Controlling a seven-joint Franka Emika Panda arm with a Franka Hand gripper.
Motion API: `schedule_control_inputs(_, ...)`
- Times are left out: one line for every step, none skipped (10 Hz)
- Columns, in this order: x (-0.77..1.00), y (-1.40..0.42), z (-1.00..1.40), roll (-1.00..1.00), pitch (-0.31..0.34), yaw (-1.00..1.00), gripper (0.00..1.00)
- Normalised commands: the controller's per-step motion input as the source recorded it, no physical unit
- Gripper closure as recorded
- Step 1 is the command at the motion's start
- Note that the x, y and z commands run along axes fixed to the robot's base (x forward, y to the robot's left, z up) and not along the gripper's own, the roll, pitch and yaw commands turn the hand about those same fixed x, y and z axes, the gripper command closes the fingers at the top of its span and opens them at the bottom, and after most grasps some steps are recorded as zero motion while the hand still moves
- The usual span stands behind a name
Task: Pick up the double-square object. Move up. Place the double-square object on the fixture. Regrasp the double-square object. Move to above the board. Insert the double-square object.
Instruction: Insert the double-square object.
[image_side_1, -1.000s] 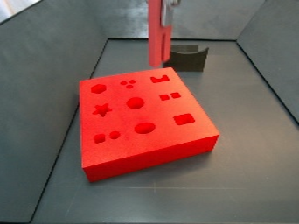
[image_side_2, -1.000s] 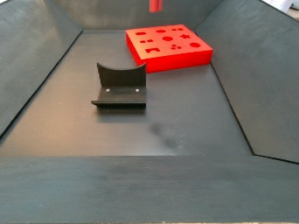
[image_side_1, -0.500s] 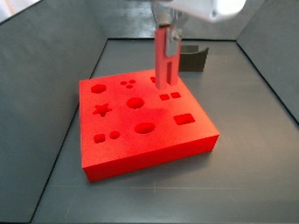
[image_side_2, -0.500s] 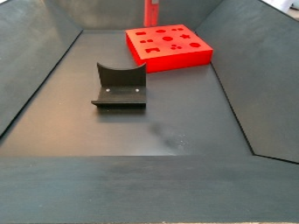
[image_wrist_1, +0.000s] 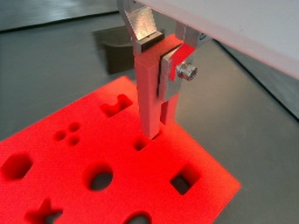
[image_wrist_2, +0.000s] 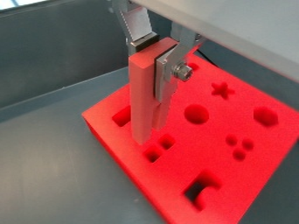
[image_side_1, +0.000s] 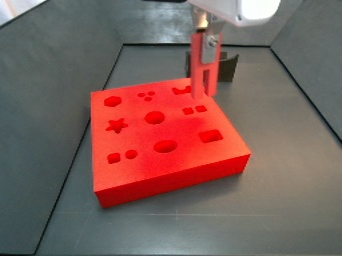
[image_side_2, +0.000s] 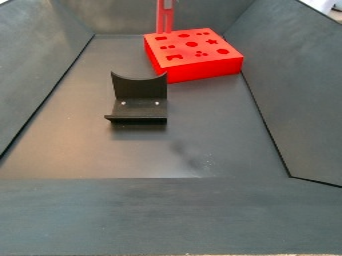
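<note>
My gripper (image_wrist_1: 158, 57) is shut on the double-square object (image_wrist_1: 152, 101), a thin red elongated block held upright by its upper end. In a side view the gripper (image_side_1: 207, 38) hangs over the far right part of the board (image_side_1: 160, 160), and the double-square object (image_side_1: 205, 72) points down at the paired square cut-outs (image_side_1: 197, 108). Its lower end sits just above the board (image_wrist_2: 233, 166) surface; I cannot tell whether it touches. The dark fixture (image_side_1: 225, 68) stands behind the board, apart from it. In another side view the double-square object (image_side_2: 166, 15) rises at the board's (image_side_2: 194, 52) far corner.
The board carries star, circle, oval and square cut-outs. Grey bin walls (image_side_2: 40, 80) slope up on all sides. The fixture (image_side_2: 136, 98) stands on the dark floor, nearer to this camera than the board.
The gripper has carried the double-square object down and to the right across the board, from its middle toward the far right cut-outs. Board and fixture have not moved.
</note>
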Motion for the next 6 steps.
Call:
schedule_control_inputs(-0.06,-0.02,0.0,0.03,-0.02,0.0,1.0)
schedule_control_inputs(-0.01,0.0,0.0,0.0,-0.01,0.0,1.0)
schedule_control_inputs(-0.23,0.11,-0.09,0.0,-0.021,-0.05,1.0)
schedule_control_inputs(-0.31,0.28,-0.19,0.0,-0.017,0.0,1.0)
schedule_control_inputs(-0.06,-0.09,-0.13,-0.01,-0.059,0.0,1.0)
schedule_control_inputs(0.0,0.0,-0.25,0.01,-0.006,0.0,1.0)
